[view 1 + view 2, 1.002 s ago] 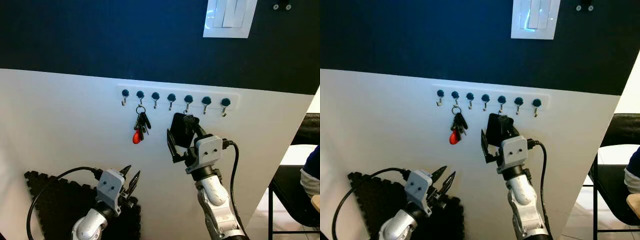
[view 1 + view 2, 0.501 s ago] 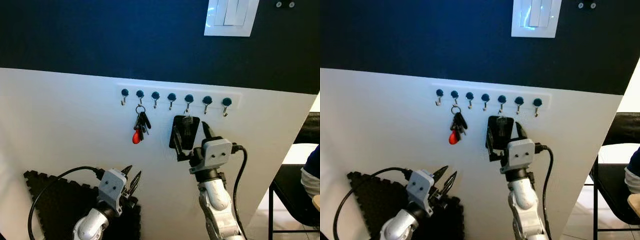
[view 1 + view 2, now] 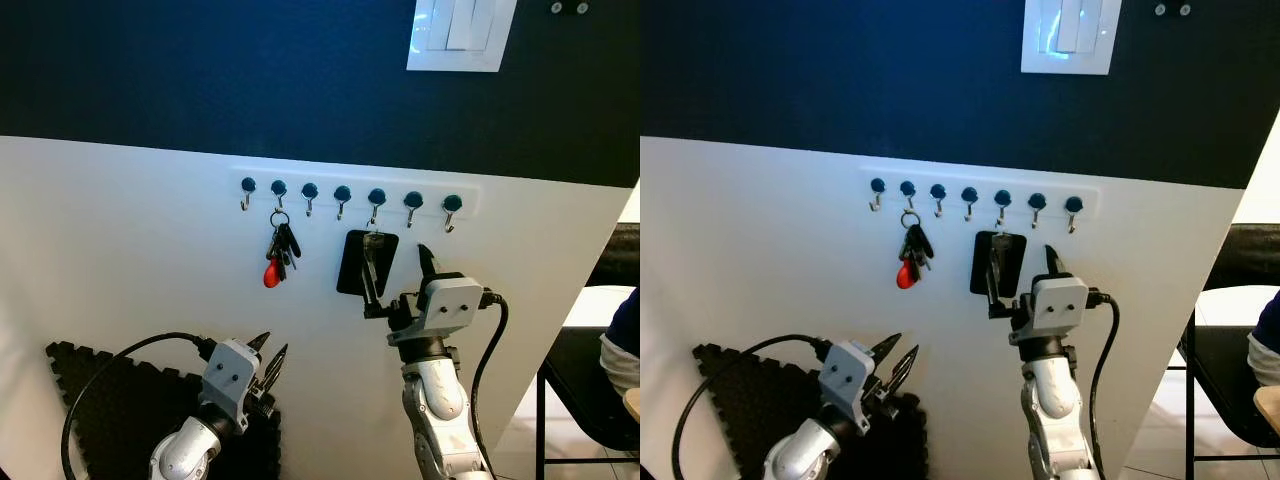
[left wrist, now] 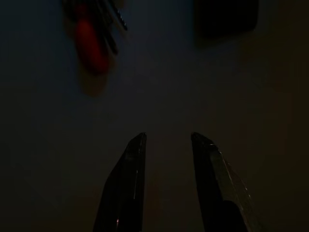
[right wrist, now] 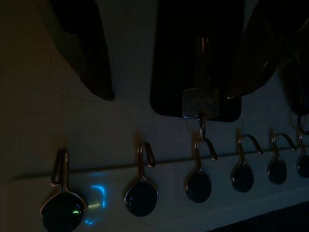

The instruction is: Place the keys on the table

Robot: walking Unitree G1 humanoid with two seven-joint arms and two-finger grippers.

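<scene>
Now your right gripper point(image 3: 397, 272) has slid off to the robot's right and dropped a little over the last second: a second ago its fingers overlapped the black key fob point(image 3: 365, 262), half a second ago they stood around it, one over its left part and the other just off its right edge, and at present they stand spread apart, one finger lying across the fob's lower edge and the other out on bare white wall. In the right wrist view the two dark fingers flank the fob, with the silver key point(image 5: 201, 98) and its ring hanging from one hook point(image 5: 200, 153) of the hook rail point(image 3: 350, 197), so the gripper is empty and straddling rather than gripping. That means the keys are not yet off the wall: this set hangs on the fifth hook from the left, and a second bunch with a red tag point(image 3: 277, 255) hangs on the second hook, untouched. Your left gripper point(image 3: 269, 362) idles low in front of the black foam mat point(image 3: 110, 395), its fingers slightly parted and holding nothing. I judge you are lining up for a grasp on the fob; you probably need to close on it and lift upward to clear the hook before carrying it toward a table.
</scene>
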